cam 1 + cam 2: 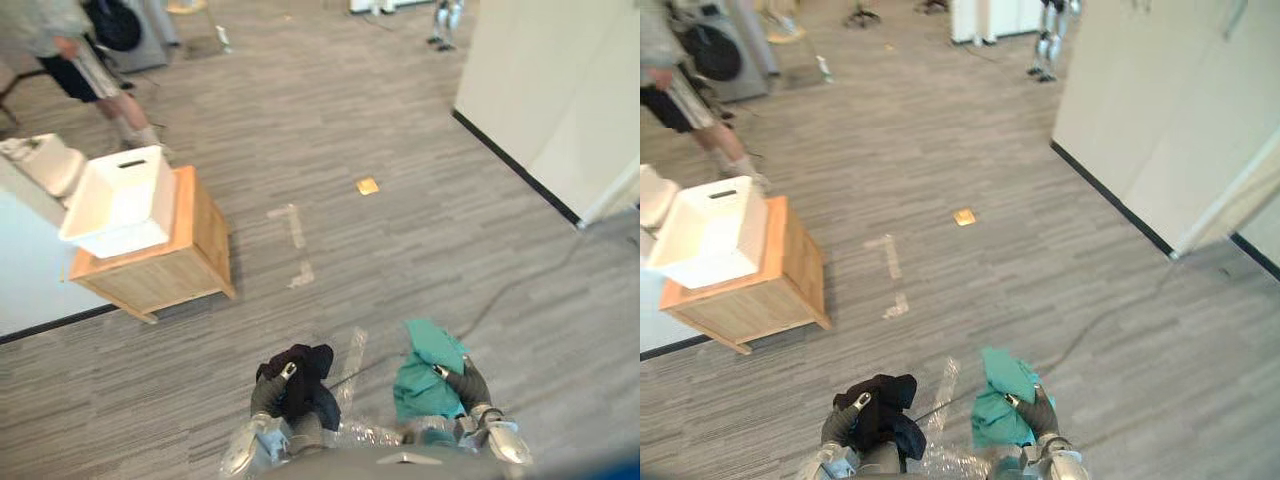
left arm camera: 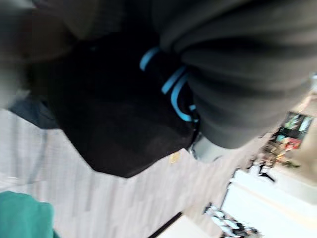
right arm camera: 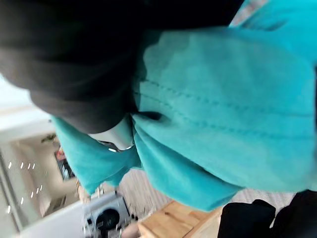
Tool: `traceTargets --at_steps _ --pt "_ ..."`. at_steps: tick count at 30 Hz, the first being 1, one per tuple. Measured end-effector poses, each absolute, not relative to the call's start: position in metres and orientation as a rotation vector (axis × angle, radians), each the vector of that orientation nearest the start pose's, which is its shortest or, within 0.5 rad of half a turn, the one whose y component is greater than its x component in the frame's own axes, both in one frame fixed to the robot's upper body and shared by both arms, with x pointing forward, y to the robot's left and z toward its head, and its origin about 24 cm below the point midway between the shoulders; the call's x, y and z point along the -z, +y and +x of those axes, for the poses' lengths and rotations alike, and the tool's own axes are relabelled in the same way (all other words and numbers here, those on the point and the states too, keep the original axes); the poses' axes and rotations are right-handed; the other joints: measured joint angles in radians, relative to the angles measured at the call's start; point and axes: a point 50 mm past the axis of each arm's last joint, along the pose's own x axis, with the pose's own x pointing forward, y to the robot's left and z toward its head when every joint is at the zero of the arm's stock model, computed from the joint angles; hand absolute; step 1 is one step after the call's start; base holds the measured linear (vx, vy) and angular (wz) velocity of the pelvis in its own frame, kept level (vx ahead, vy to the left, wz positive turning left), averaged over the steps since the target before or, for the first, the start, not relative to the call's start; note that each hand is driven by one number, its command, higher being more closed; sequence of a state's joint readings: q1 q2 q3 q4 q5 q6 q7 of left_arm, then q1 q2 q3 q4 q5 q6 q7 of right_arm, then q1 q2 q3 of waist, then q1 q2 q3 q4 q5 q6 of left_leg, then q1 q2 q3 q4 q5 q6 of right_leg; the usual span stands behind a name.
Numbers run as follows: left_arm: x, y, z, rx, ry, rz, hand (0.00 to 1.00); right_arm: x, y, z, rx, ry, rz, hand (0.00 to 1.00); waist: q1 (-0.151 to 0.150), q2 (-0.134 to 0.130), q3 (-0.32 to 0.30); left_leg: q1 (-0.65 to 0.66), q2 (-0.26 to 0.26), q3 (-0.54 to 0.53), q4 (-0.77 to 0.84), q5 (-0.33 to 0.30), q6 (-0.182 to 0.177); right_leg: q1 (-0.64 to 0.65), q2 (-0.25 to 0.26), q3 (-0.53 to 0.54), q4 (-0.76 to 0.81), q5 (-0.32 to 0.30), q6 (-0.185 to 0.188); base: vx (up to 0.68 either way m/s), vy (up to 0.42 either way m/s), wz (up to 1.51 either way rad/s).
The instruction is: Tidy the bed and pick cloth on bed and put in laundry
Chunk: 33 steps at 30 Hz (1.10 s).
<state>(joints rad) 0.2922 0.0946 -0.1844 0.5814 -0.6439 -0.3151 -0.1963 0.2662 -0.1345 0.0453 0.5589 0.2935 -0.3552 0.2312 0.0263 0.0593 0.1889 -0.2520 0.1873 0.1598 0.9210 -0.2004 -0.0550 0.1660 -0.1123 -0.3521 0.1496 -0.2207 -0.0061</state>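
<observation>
Left hand point(image 1: 268, 393): held low and close to the body, well short of the wooden table point(image 1: 195, 250) and to its right. The fingers are clenched round a bunched black cloth point(image 1: 305, 372), which is carried clear of the floor point(image 1: 400, 120); one silver finger lies across the upper folds.

Right hand point(image 1: 465, 385): raised to the same level, farther right of the table than the left hand. It grips a teal cloth point(image 1: 425, 365), whose top edge stands above the hand while the rest hangs below it. The two cloths are near each other but apart.

White laundry basket point(image 1: 120, 200): sits on the table and overhangs its left edge. Both cloths are well apart from it.

A person point(image 1: 75, 50) stands beyond the table. A small yellow tag point(image 1: 367, 185) lies on the floor to the table's right, with pale tape marks point(image 1: 295, 240) between tag and table.

The right eye view adds a washing machine point(image 1: 710, 45) beyond the table. The left wrist view shows the black cloth close against the hand's dark cover, with a corner of the teal cloth beside it. The right wrist view shows a silver finger point(image 3: 116, 136) pressed into the teal folds, with the table's wooden edge past them.
</observation>
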Motion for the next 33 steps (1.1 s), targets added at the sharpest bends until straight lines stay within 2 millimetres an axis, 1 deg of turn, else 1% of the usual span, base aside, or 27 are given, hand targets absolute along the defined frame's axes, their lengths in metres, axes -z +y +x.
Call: traceTargets --at_steps 2,3,4,5,7,9,11,12,13,15,16,17,18,19,20,21,22,23,24,25,26,28,29,30,31,32,33 --pt "0.103 0.157 0.13 -0.06 0.487 -0.517 1.0 0.089 -0.193 0.142 -0.023 0.416 0.172 1.0 -0.008 0.001 0.0 -0.004 -0.041 0.092 -0.265 0.015 0.002 0.026 -0.017 -0.04 -0.011 0.01 0.025 0.28 0.068 0.43" --pt "0.102 0.154 0.132 -0.053 0.483 -0.525 1.0 0.088 -0.196 0.141 -0.005 0.41 0.174 1.0 -0.012 0.011 -0.003 0.02 -0.08 0.14 -0.514 0.142 0.026 0.048 -0.01 -0.055 -0.008 0.004 0.042 0.42 0.132 0.67" --pt "0.102 0.156 0.133 -0.056 0.485 -0.519 1.0 0.089 -0.197 0.141 0.013 0.419 0.185 1.0 -0.009 0.002 -0.002 0.073 -0.111 0.176 -0.636 0.162 0.125 0.064 -0.013 -0.067 -0.008 -0.007 0.065 0.43 0.125 0.81" --pt "0.101 0.157 0.137 -0.054 0.477 -0.515 1.0 0.09 -0.193 0.14 0.01 0.422 0.197 1.0 -0.014 -0.03 0.008 0.097 -0.144 0.175 -0.695 0.195 0.15 0.069 -0.034 -0.076 -0.007 -0.001 0.076 0.34 0.085 0.62" --pt "0.101 0.156 0.137 -0.049 0.488 -0.515 1.0 0.087 -0.187 0.145 -0.012 0.4 0.205 1.0 0.004 -0.052 0.014 0.117 -0.164 0.157 -0.748 0.202 0.151 0.083 -0.032 -0.07 -0.044 0.02 0.095 0.25 0.034 0.36" --pt "0.104 0.155 0.135 -0.049 0.508 -0.517 1.0 0.085 -0.182 0.148 -0.024 0.39 0.212 1.0 0.023 -0.054 0.017 0.134 -0.165 0.162 -0.746 0.202 0.151 0.11 -0.031 -0.057 -0.1 0.023 0.096 0.18 -0.017 0.06" --pt "0.104 0.156 0.133 -0.044 0.511 -0.517 1.0 0.085 -0.178 0.15 -0.045 0.388 0.211 1.0 0.021 -0.057 0.02 0.17 -0.177 0.174 -0.745 0.193 0.139 0.138 -0.038 -0.046 -0.134 0.065 0.095 0.06 -0.081 -0.05" --pt "0.105 0.156 0.133 -0.044 0.513 -0.514 1.0 0.085 -0.178 0.15 -0.045 0.389 0.211 1.0 0.021 -0.054 0.018 0.179 -0.176 0.179 -0.747 0.187 0.13 0.148 -0.038 -0.043 -0.138 0.063 0.1 0.02 -0.123 -0.16" --pt "0.106 0.155 0.131 -0.032 0.516 -0.523 1.0 0.084 -0.177 0.152 -0.052 0.39 0.204 1.0 0.023 -0.055 0.019 0.19 -0.172 0.191 -0.752 0.176 0.114 0.155 -0.038 -0.039 -0.145 0.054 0.111 -0.01 -0.132 -0.28" --pt "0.105 0.152 0.131 0.002 0.511 -0.526 1.0 0.082 -0.175 0.157 -0.061 0.378 0.203 1.0 0.023 -0.056 0.016 0.191 -0.174 0.217 -0.741 0.142 0.11 0.138 -0.053 -0.034 -0.123 -0.029 0.111 -0.04 -0.116 -0.25" --pt "0.105 0.151 0.131 0.002 0.509 -0.528 1.0 0.082 -0.176 0.157 -0.059 0.384 0.203 1.0 0.019 -0.054 0.015 0.174 -0.167 0.219 -0.706 0.123 0.117 0.101 -0.069 -0.026 -0.055 -0.072 0.122 -0.05 -0.038 -0.11" --pt "0.103 0.154 0.131 0.001 0.498 -0.521 1.0 0.083 -0.176 0.156 -0.056 0.387 0.207 1.0 0.019 -0.067 0.009 0.141 -0.17 0.227 -0.646 0.088 0.126 0.048 -0.094 -0.021 0.04 -0.123 0.14 0.03 0.026 0.14" --pt "0.102 0.158 0.133 0.027 0.494 -0.481 1.0 0.087 -0.178 0.148 -0.03 0.415 0.213 1.0 0.014 -0.095 0.006 0.151 -0.186 0.242 -0.62 0.064 0.119 0.047 -0.122 -0.042 0.121 -0.127 0.148 0.17 0.07 0.21" --pt "0.103 0.157 0.13 0.031 0.505 -0.473 1.0 0.087 -0.181 0.146 -0.028 0.419 0.205 1.0 0.015 -0.096 0.008 0.169 -0.189 0.239 -0.637 0.035 0.117 0.007 -0.135 -0.029 0.242 -0.129 0.15 0.22 0.118 0.39" --pt "0.103 0.158 0.133 0.045 0.508 -0.444 1.0 0.088 -0.182 0.143 -0.022 0.43 0.204 1.0 0.009 -0.115 0.016 0.203 -0.197 0.231 -0.654 0.014 0.118 -0.117 -0.195 0.026 0.522 -0.081 0.188 0.2 0.093 0.33" --pt "0.103 0.16 0.132 0.053 0.513 -0.425 1.0 0.089 -0.181 0.141 -0.021 0.437 0.206 1.0 -0.001 -0.124 0.023 0.237 -0.203 0.21 -0.68 0.012 0.12 -0.186 -0.219 0.063 0.691 0.035 0.196 0.22 0.123 0.6" --pt "0.105 0.162 0.129 0.053 0.527 -0.403 1.0 0.091 -0.178 0.138 -0.026 0.444 0.215 1.0 -0.017 -0.118 0.026 0.285 -0.198 0.178 -0.709 0.012 0.125 -0.238 -0.22 0.088 0.8 0.076 0.188 0.18 0.072 0.55" --pt "0.105 0.165 0.128 0.048 0.536 -0.389 1.0 0.092 -0.174 0.136 -0.037 0.449 0.222 1.0 -0.023 -0.124 0.029 0.304 -0.194 0.167 -0.718 0.009 0.129 -0.261 -0.221 0.094 0.816 0.047 0.162 0.27 0.074 0.56" --pt "0.106 0.17 0.128 0.04 0.54 -0.371 1.0 0.093 -0.169 0.132 -0.054 0.46 0.23 1.0 -0.023 -0.141 0.032 0.345 -0.188 0.149 -0.741 0.002 0.125 -0.295 -0.217 0.092 0.808 0.008 0.144 0.25 0.024 0.43" --pt "0.107 0.172 0.129 0.035 0.549 -0.364 1.0 0.094 -0.167 0.13 -0.062 0.467 0.232 1.0 -0.025 -0.142 0.034 0.375 -0.174 0.128 -0.745 0.004 0.116 -0.316 -0.198 0.086 0.748 -0.021 0.135 0.38 0.016 0.51" --pt "0.108 0.172 0.129 0.034 0.554 -0.362 1.0 0.094 -0.167 0.129 -0.065 0.469 0.233 1.0 -0.034 -0.141 0.034 0.387 -0.166 0.115 -0.745 0.001 0.114 -0.321 -0.182 0.083 0.692 -0.026 0.128 0.4 -0.022 0.79" --pt "0.107 0.17 0.133 0.047 0.549 -0.368 1.0 0.094 -0.167 0.128 -0.057 0.464 0.247 1.0 -0.056 -0.129 0.037 0.411 -0.145 0.042 -0.76 0.0 0.107 -0.33 -0.109 0.097 0.388 -0.013 0.128 0.38 -0.086 0.99" --pt "0.106 0.169 0.135 0.055 0.544 -0.368 1.0 0.095 -0.167 0.126 -0.052 0.468 0.247 1.0 -0.06 -0.126 0.039 0.412 -0.141 0.025 -0.76 -0.002 0.101 -0.331 -0.094 0.105 0.304 0.003 0.129 0.34 -0.153 0.99" --pt "0.105 0.166 0.137 0.066 0.543 -0.371 1.0 0.095 -0.168 0.126 -0.046 0.463 0.242 1.0 -0.064 -0.114 0.046 0.42 -0.133 -0.008 -0.761 -0.015 0.08 -0.333 -0.068 0.132 0.165 0.06 0.118 0.36 -0.193 0.85" --pt "0.106 0.165 0.137 0.066 0.546 -0.374 1.0 0.095 -0.168 0.126 -0.047 0.461 0.241 1.0 -0.064 -0.107 0.05 0.439 -0.131 -0.024 -0.761 -0.03 0.056 -0.33 -0.052 0.157 0.066 0.152 0.106 0.37 -0.213 0.78" --pt "0.107 0.165 0.134 0.065 0.553 -0.376 1.0 0.095 -0.169 0.126 -0.046 0.46 0.239 1.0 -0.064 -0.098 0.056 0.452 -0.126 -0.034 -0.761 -0.039 0.042 -0.322 -0.045 0.171 0.054 0.21 0.103 0.37 -0.246 0.61" --pt "0.109 0.164 0.129 0.072 0.573 -0.372 1.0 0.096 -0.169 0.124 -0.042 0.465 0.236 1.0 -0.067 -0.091 0.056 0.477 -0.115 -0.05 -0.761 -0.059 0.014 -0.302 -0.028 0.184 0.073 0.264 0.061 0.36 -0.256 0.36"
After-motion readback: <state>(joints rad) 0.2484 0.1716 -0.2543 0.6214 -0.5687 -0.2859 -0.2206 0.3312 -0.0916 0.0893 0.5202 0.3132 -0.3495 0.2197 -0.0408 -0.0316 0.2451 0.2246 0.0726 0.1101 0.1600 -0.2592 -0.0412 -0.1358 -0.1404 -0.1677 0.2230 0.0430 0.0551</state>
